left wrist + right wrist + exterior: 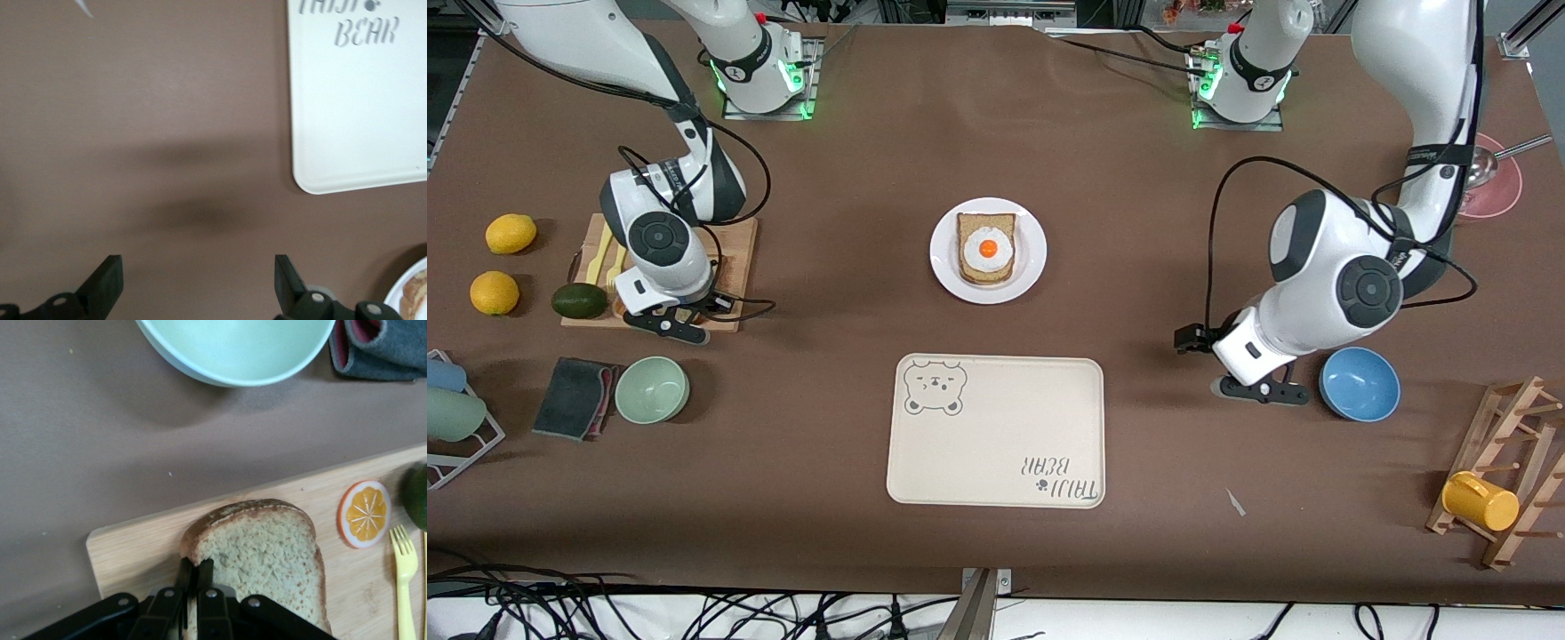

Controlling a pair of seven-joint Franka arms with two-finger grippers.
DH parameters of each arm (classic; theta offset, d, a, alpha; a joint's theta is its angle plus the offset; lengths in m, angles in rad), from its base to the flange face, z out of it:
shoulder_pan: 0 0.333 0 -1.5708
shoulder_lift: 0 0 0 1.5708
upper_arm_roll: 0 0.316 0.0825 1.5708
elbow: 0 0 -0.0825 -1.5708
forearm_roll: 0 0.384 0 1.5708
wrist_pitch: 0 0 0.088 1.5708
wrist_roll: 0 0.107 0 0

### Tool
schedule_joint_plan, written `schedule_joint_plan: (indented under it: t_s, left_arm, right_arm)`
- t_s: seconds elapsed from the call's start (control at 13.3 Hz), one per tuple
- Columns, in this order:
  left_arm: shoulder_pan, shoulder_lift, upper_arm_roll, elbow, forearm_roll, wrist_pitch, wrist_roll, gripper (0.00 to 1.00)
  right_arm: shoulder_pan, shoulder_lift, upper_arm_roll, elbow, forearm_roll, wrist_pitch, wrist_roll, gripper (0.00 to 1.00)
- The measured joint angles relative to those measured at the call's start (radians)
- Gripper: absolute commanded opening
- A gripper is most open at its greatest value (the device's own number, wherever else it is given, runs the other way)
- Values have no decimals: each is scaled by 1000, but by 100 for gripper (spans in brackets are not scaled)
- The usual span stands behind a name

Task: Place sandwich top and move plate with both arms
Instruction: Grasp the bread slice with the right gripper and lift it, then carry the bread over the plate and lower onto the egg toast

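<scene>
The sandwich top (267, 550), a plain speckled slice with a dark crust, lies on the wooden cutting board (133, 550) at the right arm's end of the table. My right gripper (196, 565) is shut on the crust at one edge of it. In the front view the right gripper (665, 322) hides the slice. The white plate (947, 267) stands mid-table and carries a bread slice with a fried egg (987, 250). My left gripper (1258, 389) hangs high over bare table beside the blue bowl (1359, 382). The left gripper (199, 275) is open and holds nothing.
The cream bear tray (996, 444) lies nearer the front camera than the plate. A green bowl (652, 388) and a grey cloth (574, 385) sit by the board. An orange slice (363, 513), a yellow fork (402, 573), an avocado (579, 300) and two lemons (511, 234) are close by.
</scene>
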Motion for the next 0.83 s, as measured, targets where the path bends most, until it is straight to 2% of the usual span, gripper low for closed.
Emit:
schedule_joint_plan:
  t_s: [0.23,0.45,0.68,0.83]
  left_arm:
    - [-12,5,-10,-1,0,-3,4,100]
    - [-6,20,-30,-3,-8,-6,10,100]
    - [-5,41,-44,-17,-139,-9,86,100]
    - [7,49,-44,-34,-200,-8,143,100]
  right_arm:
    - [3,-11,25,22,0,-46,-1,0]
    - [5,-28,124,118,17,-252,3,0]
    - [10,-42,232,235,144,-417,5,0]
    - [13,-44,293,284,208,-476,10,0]
